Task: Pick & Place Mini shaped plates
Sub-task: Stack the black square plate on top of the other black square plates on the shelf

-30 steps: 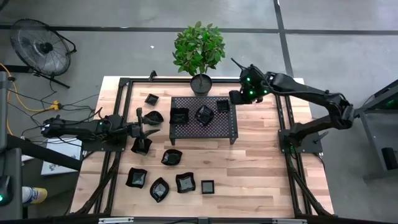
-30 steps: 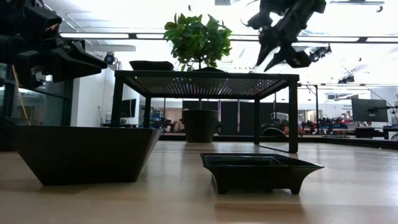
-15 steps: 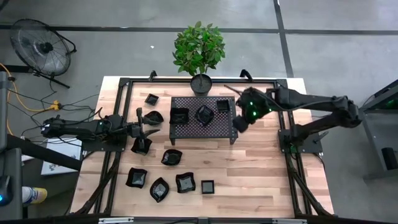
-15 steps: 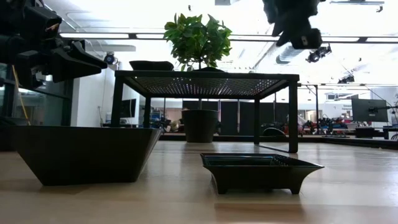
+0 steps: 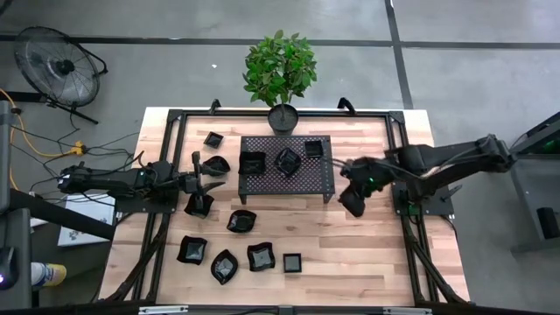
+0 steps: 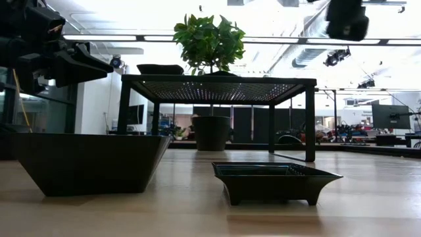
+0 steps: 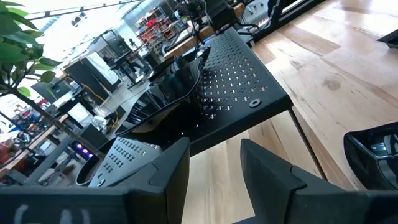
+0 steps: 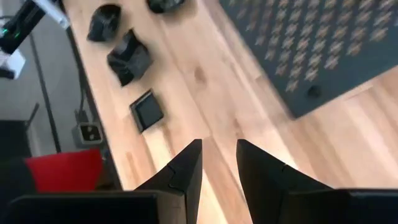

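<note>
On the pale wooden table stands a black perforated metal rack on four legs, and three small glossy black dishes rest on its top: a square one at the left, a wavy-edged one in the middle and a small square one at the far right corner. Just beyond the rack's far edge stands a round black pot holding a green leafy plant. More small glossy black dishes lie on the tabletop to the left of and nearer than the rack: a small one at the far left, a leaf-like one beside the rack, one near the rack's near edge, and a row closest to the near edge ending in a small square dish. The left gripper hovers at the table's left side, just beside the leaf-like dish, its two fingers parted with nothing between them. The right gripper hangs above bare wood just right of the rack's near right corner, its fingers a narrow gap apart and empty.
</note>
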